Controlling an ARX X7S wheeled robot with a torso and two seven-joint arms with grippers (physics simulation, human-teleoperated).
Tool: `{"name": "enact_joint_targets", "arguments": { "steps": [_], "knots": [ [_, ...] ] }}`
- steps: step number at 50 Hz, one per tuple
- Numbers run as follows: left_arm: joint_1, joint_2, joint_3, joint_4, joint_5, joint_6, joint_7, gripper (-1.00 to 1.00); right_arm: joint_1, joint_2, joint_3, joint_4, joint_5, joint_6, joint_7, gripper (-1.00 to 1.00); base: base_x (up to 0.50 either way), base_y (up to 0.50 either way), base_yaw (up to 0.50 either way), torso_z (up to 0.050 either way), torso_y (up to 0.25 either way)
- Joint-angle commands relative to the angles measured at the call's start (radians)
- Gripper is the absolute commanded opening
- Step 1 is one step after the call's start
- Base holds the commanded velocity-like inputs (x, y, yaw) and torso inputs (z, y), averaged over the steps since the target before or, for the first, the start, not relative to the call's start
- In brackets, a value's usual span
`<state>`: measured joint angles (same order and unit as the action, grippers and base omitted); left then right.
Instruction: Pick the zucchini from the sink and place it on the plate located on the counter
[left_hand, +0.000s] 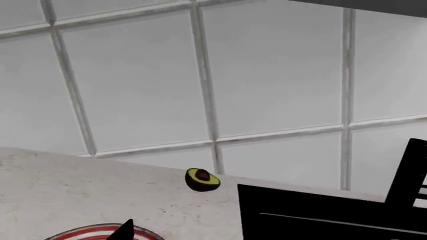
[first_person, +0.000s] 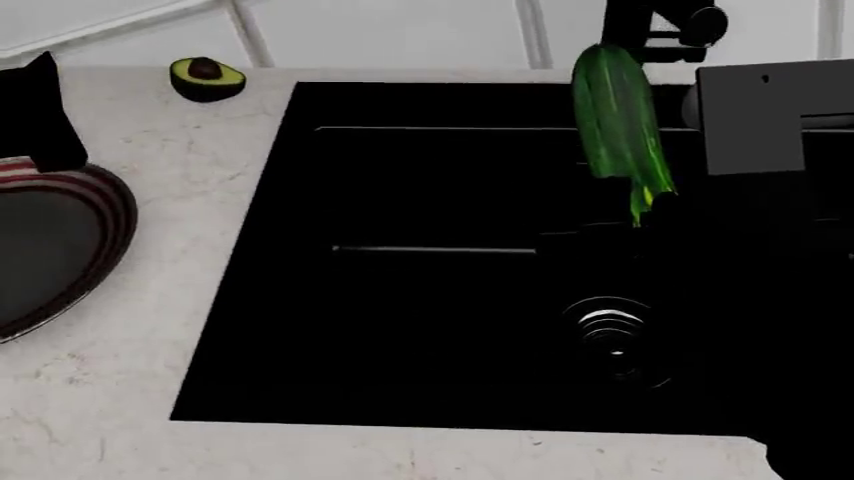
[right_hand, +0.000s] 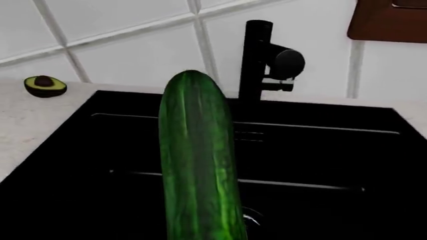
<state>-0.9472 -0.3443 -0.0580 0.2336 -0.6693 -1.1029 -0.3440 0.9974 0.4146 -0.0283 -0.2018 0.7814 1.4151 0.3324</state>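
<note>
The zucchini (first_person: 618, 125) hangs in the air over the back right of the black sink (first_person: 400, 300), yellow-streaked end down. In the right wrist view the zucchini (right_hand: 197, 165) fills the middle and runs up from the jaw area. My right gripper (first_person: 643, 130) is shut on it; its dark fingers are lost against the basin. The plate (first_person: 100, 215), dark grey with red rings, lies on the counter (first_person: 160, 330) at the left. My left gripper (first_person: 38, 110) hovers over the plate's far edge, open, with one fingertip (left_hand: 124, 230) showing above the plate rim (left_hand: 93, 232).
A halved avocado (first_person: 207, 80) with a brown pit rests on the counter by the tiled wall, behind the plate. The black faucet (first_person: 661, 25) stands behind the sink, close to the zucchini. The drain (first_person: 611, 330) sits at the basin's right.
</note>
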Motion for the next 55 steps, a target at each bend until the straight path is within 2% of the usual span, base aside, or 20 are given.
{"name": "enact_joint_targets", "arguments": {
  "steps": [1,55],
  "knots": [
    [-0.002,-0.003,-0.005,0.007,-0.01,-0.009,-0.008,1.0,0.009,0.003,0.0,-0.005,0.001,-0.005,-0.002,-1.0,0.0,0.5,0.0,0.0,0.0],
    [0.023,-0.028,0.001,0.016,-0.022,0.016,-0.009,1.0,0.02,-0.001,-0.021,0.0,0.04,-0.012,0.031,-1.0,0.0,0.5,0.0,0.0,0.0]
  ]
}}
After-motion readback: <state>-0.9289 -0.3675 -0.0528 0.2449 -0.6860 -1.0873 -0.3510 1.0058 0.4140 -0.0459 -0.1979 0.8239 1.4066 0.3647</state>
